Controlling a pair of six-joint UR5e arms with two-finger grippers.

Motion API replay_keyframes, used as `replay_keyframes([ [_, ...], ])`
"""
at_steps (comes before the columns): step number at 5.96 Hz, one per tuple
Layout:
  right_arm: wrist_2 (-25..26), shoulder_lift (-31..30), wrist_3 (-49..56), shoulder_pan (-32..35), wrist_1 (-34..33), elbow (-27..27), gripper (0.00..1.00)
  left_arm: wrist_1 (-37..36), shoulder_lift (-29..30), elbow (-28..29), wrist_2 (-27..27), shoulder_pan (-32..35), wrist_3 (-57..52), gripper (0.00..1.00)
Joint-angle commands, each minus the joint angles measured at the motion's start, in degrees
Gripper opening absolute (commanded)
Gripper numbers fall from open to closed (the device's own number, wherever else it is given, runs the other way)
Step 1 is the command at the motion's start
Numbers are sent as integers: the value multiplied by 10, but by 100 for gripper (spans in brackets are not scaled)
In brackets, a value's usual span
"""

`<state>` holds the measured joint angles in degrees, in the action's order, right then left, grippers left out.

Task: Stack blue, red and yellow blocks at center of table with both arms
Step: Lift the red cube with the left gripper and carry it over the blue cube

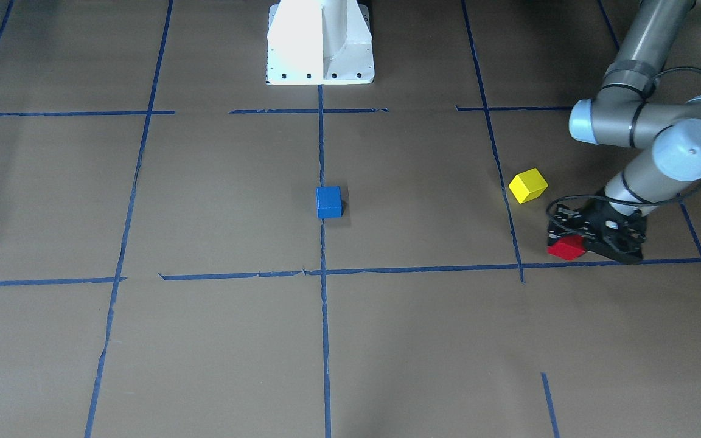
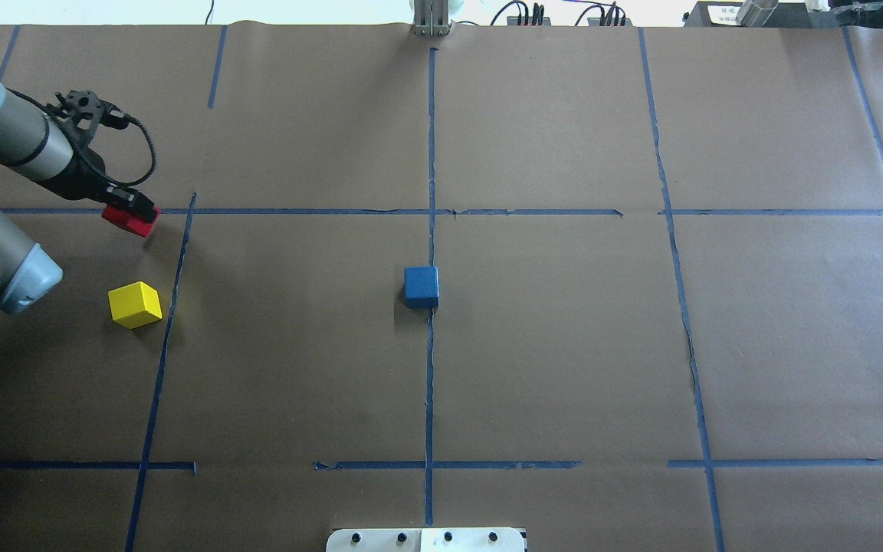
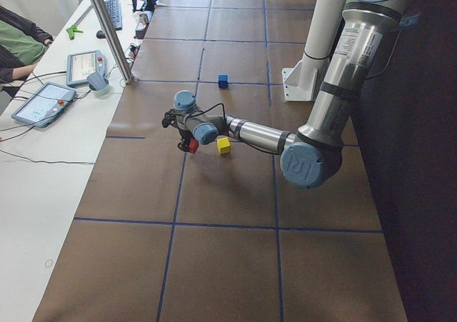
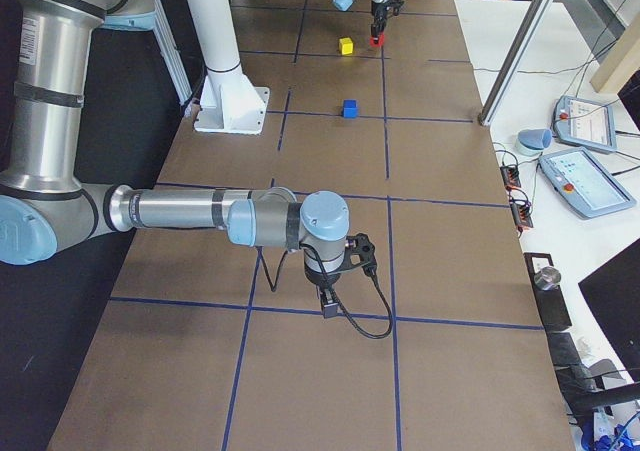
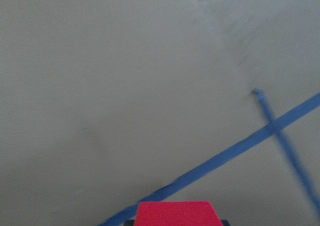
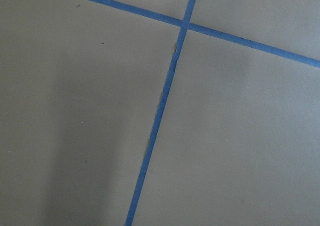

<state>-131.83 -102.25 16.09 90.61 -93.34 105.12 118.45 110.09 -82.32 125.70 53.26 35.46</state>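
Left claw [image 2: 128, 207] is clamped on the red block [image 1: 566, 248], jaws narrow on its sides. The left wrist camera catches only the block's top face at its lower edge, over blurred counter [image 2: 564, 368] and a blue tape line [image 5: 225, 153]. Whether the block rests on the surface or hangs just above it, no view settles.

Near that claw, on the robot's side of it, sits the yellow block [image 2: 135, 304], turned at an angle and apart from the red one. The overhead and front cameras show the gap plainly; from the left end of the counter it shows clearly too.

Well away from the claw, off toward the robot's right, the blue block [image 2: 421, 286] stands alone on the centre tape line, mid-counter.

Farthest off is the right claw [image 4: 328, 303], well above the counter by a tape crossing. Only the right-end camera sees it, so wide or narrow, I cannot tell. Its own wrist camera gives just bare counter and crossed tape.
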Motion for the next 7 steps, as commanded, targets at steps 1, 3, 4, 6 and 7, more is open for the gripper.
replay_keyframes([
  [1, 1, -1, 0, 0, 0, 0, 100, -102, 110, -10, -38, -78, 207, 11],
  [3, 0, -1, 0, 0, 0, 0, 100, -277, 198, -82, -108, -157, 329, 11],
  [4, 0, -1, 0, 0, 0, 0, 100, -303, 247, -76, -150, -207, 373, 11],
  [6, 0, -2, 0, 0, 0, 0, 100, -303, 298, -35, -162, -230, 381, 11],
  [7, 0, -2, 0, 0, 0, 0, 100, -299, 310, -17, -185, -235, 378, 12],
])
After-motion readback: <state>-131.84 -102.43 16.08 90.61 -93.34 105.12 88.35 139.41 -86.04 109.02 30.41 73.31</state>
